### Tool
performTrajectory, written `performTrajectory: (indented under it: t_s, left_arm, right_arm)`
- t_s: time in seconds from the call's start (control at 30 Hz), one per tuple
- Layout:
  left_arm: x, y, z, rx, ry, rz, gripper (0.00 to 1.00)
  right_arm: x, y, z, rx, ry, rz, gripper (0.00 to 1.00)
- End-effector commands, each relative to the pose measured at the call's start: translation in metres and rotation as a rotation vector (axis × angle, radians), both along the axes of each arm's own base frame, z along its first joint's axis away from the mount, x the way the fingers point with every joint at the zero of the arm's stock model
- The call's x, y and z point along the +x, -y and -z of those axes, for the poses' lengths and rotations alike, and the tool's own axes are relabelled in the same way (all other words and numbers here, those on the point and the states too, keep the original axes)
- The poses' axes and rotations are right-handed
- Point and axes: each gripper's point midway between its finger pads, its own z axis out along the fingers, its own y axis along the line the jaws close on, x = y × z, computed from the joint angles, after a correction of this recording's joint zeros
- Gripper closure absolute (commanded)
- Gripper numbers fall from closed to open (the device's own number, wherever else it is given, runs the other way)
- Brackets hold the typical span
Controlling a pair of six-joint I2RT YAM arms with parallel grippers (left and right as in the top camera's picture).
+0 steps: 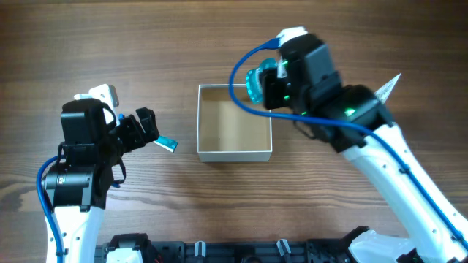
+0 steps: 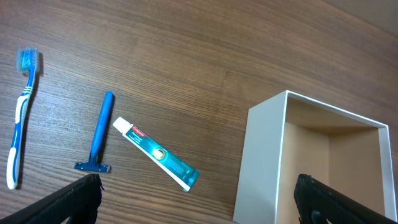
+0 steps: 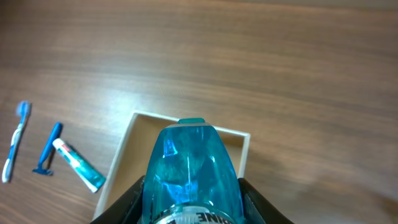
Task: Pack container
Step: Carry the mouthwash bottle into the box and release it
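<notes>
While the right end effector [image 1: 268,85] grasps a teal bottle [image 1: 256,82] over the far rim of the container [image 1: 234,154] at mid-worktop [image 1: 146,44], the left end effector [image 1: 148,126] hangs released beside the container, near the toothpaste [image 2: 155,152].

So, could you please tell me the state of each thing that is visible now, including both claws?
container: open on top, nothing visible inside.
bottle: held by the right claw, over the container's edge, not yet inside.
toothpaste tube: lying on the table, cap on.
razor: lying on the table.
toothbrush: lying on the table.
left claw: open, empty.
right claw: shut on the bottle.
</notes>
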Motion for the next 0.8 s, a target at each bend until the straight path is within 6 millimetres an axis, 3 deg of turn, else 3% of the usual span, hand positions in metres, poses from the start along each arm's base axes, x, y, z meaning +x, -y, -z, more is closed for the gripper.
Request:
performTrajectory:
  t_s: [0.0,0.17,0.4,0.53,0.77]
  left_arm:
    - [0.003,0.003,-0.009,-0.019,0.021,0.001,0.00]
    - [0.003,0.003,-0.009,-0.017,0.021,-0.001,0.00]
    - [0.003,-0.007,-0.007,0.047,0.016,-0.019,0.00]
    - [-0.002,-0.035,0.002,0.238,-0.039,-0.050,0.00]
    - [-0.001,-0.038,0.020,0.252,-0.119,-0.051,0.00]
  right_arm:
    - [0.006,-0.031,0.021,0.009,-0.037,0.057,0.96]
    - [0.016,-0.059,0.063,-0.044,-0.117,0.035,0.96]
    - [0.029,-0.075,0.110,-0.061,-0.202,0.077,0.96]
    - [0.030,-0.086,0.119,-0.062,-0.200,0.063,0.96]
    - [0.033,-0.092,0.142,-0.082,-0.231,0.059,0.96]
